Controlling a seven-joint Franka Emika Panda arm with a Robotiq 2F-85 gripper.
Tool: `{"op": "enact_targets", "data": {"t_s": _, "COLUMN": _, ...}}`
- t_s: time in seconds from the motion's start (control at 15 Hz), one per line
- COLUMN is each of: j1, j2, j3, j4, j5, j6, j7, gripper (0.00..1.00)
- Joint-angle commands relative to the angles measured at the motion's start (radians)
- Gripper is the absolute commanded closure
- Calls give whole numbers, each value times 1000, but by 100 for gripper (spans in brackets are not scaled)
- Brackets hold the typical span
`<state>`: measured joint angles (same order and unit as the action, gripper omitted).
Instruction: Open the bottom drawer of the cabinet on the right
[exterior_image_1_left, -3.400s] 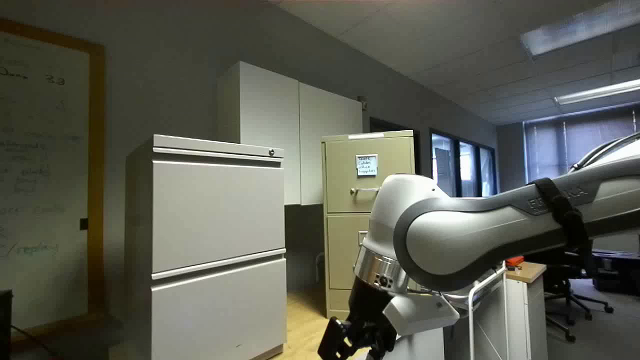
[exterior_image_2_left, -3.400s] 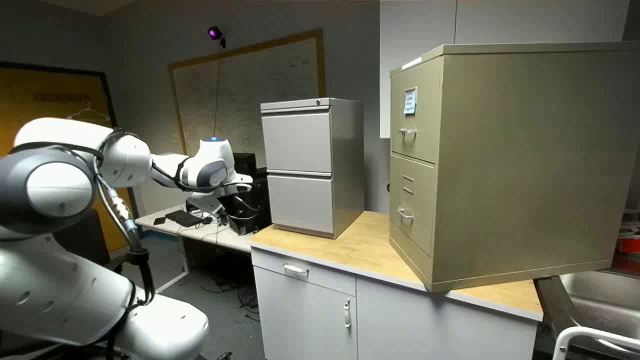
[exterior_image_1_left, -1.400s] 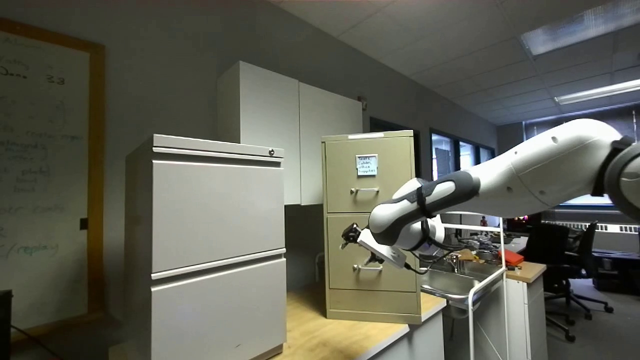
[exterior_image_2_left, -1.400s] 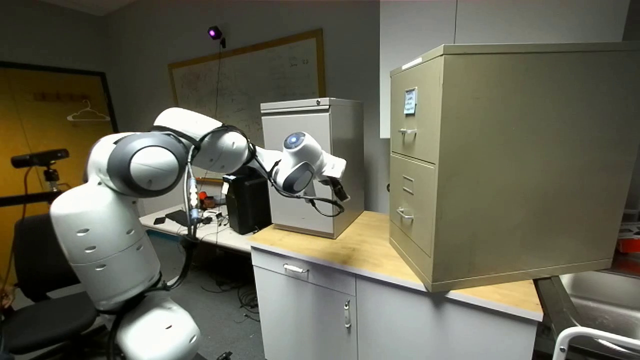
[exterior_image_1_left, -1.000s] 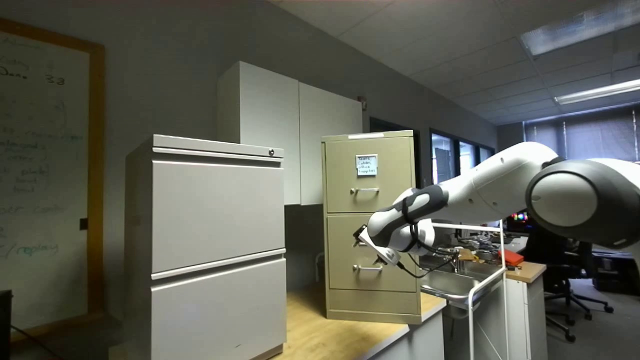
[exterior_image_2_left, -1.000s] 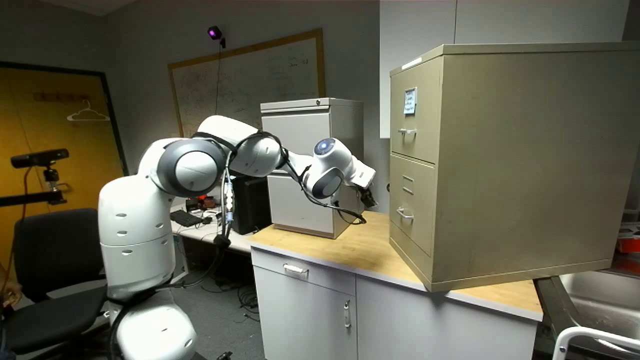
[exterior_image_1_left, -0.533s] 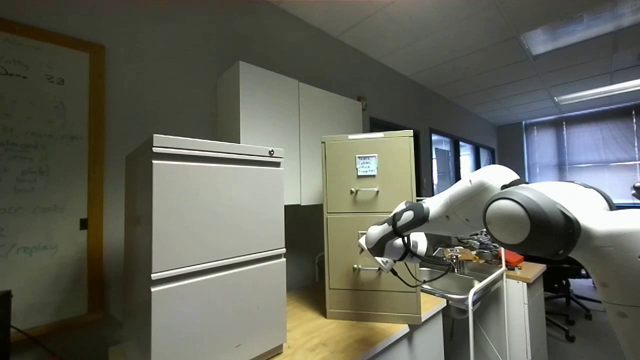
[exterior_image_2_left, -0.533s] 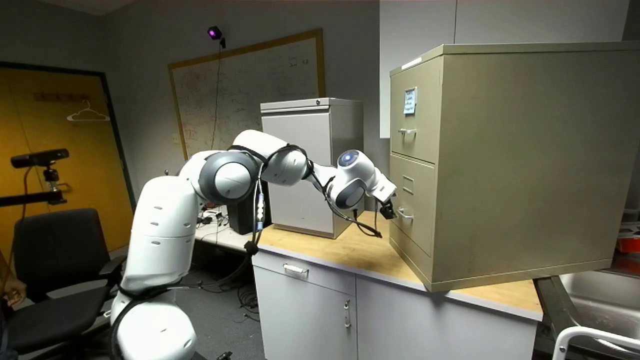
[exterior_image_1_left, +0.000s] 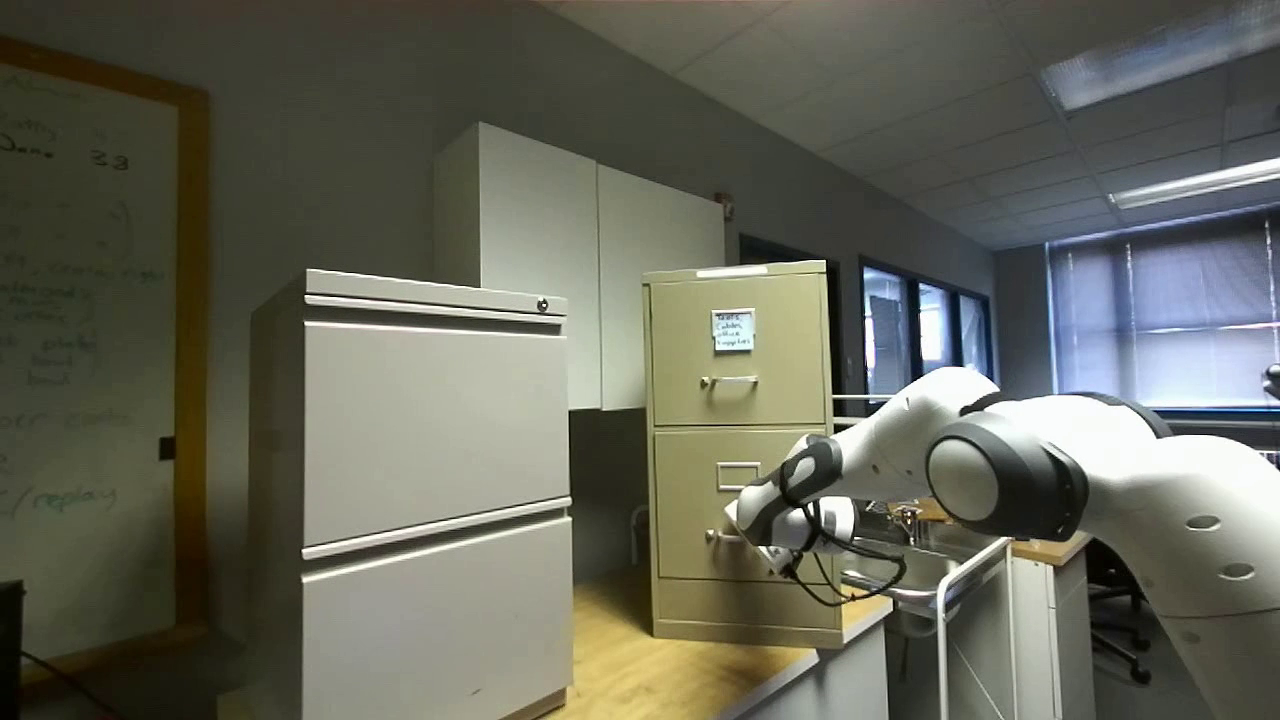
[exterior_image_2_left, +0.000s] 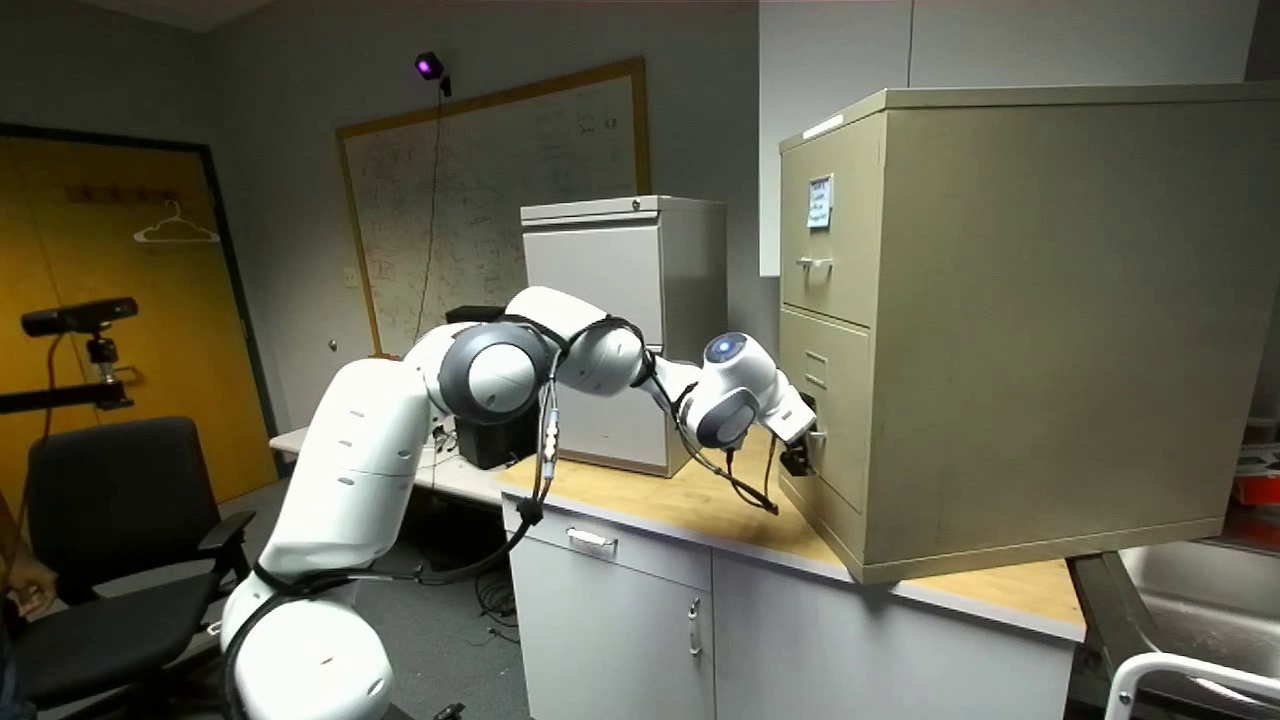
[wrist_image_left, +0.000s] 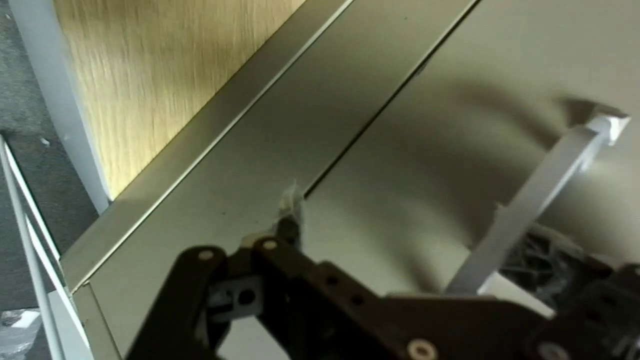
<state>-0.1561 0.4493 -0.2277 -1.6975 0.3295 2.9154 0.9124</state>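
The tan-beige cabinet (exterior_image_1_left: 680, 340) stands on a wooden counter and shows in both exterior views (exterior_image_2_left: 1060, 310). Its bottom drawer (exterior_image_1_left: 685, 500) is closed, and its front fills much of the wrist view (wrist_image_left: 450, 115). The drawer's metal handle (wrist_image_left: 542, 190) runs diagonally in the wrist view. My gripper (wrist_image_left: 405, 227) is open at the drawer front. Its fingers are wide apart with the handle between them, close to the finger on the right, whose tip is partly hidden behind the bar. In an exterior view the gripper (exterior_image_2_left: 797, 458) is just at the handle; my arm hides it in the other exterior view.
A pale grey cabinet (exterior_image_1_left: 430, 430) stands on the same counter (exterior_image_2_left: 700, 495), beside the arm. A white metal rail (exterior_image_1_left: 945, 620) and a sink (exterior_image_2_left: 1190, 600) are near the tan cabinet. A person's hand (exterior_image_2_left: 32, 590) shows at an exterior view's edge, by a black chair (exterior_image_2_left: 125, 500).
My arm has swung from beside the grey cabinet over to the tan cabinet. The gripper has moved forward and down to the bottom drawer's handle. The drawer has not moved.
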Motion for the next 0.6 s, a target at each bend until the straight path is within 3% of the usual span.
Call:
{"op": "enact_targets", "data": {"t_s": 0.0, "j1": 14, "j2": 48, "j3": -41, "j4": 48, "j5": -18, "j6": -36, "j7": 54, "gripper": 33}}
{"op": "enact_targets", "data": {"t_s": 0.33, "j1": 67, "j2": 17, "j3": -71, "j4": 31, "j5": -56, "j6": -63, "j7": 33, "gripper": 71}}
{"op": "enact_targets", "data": {"t_s": 0.53, "j1": 80, "j2": -50, "j3": -3, "j4": -15, "j5": -85, "j6": -87, "j7": -64, "gripper": 91}}
